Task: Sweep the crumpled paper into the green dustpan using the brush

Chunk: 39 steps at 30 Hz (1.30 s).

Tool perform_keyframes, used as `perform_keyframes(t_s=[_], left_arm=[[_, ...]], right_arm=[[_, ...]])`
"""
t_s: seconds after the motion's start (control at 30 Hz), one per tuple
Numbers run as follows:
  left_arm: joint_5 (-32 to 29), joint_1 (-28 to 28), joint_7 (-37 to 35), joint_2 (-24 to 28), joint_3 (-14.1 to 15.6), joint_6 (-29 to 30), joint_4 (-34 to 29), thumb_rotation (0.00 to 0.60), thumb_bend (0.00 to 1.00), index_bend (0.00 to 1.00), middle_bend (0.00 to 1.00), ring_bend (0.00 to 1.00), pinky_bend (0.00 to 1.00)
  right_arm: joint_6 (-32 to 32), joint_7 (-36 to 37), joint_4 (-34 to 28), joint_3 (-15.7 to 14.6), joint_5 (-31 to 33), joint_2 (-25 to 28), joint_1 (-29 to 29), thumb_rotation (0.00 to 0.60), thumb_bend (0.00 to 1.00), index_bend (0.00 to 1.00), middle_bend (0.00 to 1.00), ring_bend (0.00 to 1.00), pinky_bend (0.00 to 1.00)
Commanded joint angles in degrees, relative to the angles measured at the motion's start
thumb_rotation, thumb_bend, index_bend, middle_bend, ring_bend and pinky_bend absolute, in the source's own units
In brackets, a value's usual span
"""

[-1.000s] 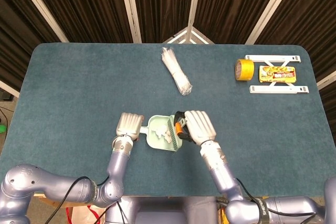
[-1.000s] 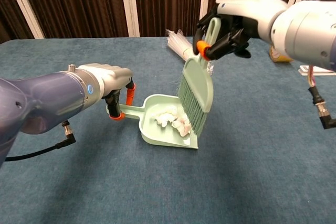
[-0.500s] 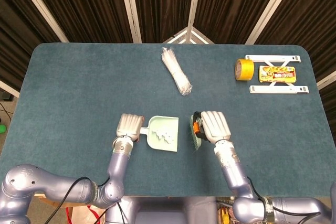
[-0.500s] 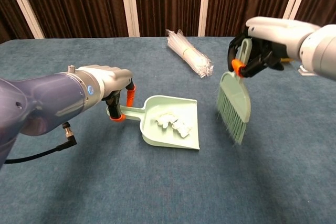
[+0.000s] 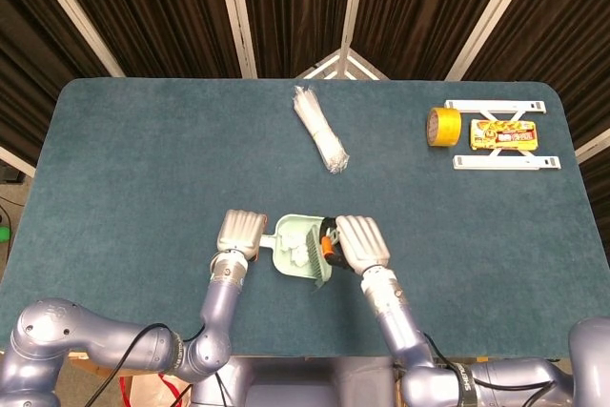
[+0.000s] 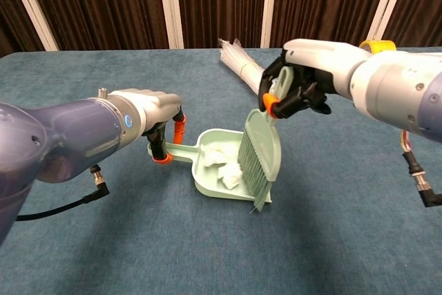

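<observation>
Head view: the green dustpan (image 5: pixel 301 249) lies flat on the blue surface (image 5: pixel 143 159), its long axis running left to right, handle toward the left hand (image 5: pixel 240 234) and open mouth toward the right hand (image 5: pixel 360 243). The left hand sits at the dustpan's handle end, fingers curled over it. The right hand lies just right of the dustpan, wrapped around the handle of the brush (image 5: pixel 327 253), whose pale green head covers the dustpan's mouth edge. White crumpled paper (image 5: pixel 299 251) lies inside the dustpan. Well beyond the dustpan lies a bundle of clear straws (image 5: pixel 319 129); far to its right are a yellow tape roll (image 5: pixel 443 126) and a white frame (image 5: pixel 502 132) around a yellow packet.

Chest view: the left hand (image 6: pixel 146 110) grips the dustpan's (image 6: pixel 207 179) handle. The brush (image 6: pixel 259 150) stands nearly upright, handle up and tilted away, bristles down at the dustpan's mouth. The right hand (image 6: pixel 304 74) is clenched around the brush handle above the dustpan. The crumpled paper (image 6: pixel 224 168) rests in the pan, touching the bristles
</observation>
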Motion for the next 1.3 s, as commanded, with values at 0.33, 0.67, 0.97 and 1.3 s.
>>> perform_keyframes(t_s=[0.33,0.67,0.97,1.3], left_arm=[[0.1,-0.2,0.0,-0.1,-0.2,0.4,-0.4,0.6,0.6,0.66,1.0,1.0,0.99],[0.6,1.0,-0.8,1.5,0.7,0.1,-1.3,0.6,0.32,0.46,1.0,0.99,0.99],[2.6,2.5,-2.6,4.7,1.7,0.1,-5.5,0.6,0.0,0.18,0.99,0.99,0.99],[10.9,7.5,-9.6,13.6,3.4,1.7,-15.7,0.6,0.0,0.18,0.97,0.98,0.99]], right_arm=[[1.4,-0.8,-2.5,2.4,2.2,-0.3,2.4,0.6,0.65,0.79,0.92,0.97,0.85],[2.2,0.5,-1.2,3.3,1.2,4.8,0.9,0.6,0.65,0.79,0.92,0.97,0.85],[1.5,1.7,-1.4,2.8,0.5,8.9,-0.5,0.6,0.65,0.79,0.92,0.97,0.85],[2.3,1.5,-0.6,-0.1,-3.1,12.6,-2.4,0.6,0.65,0.79,0.92,0.97,0.85]])
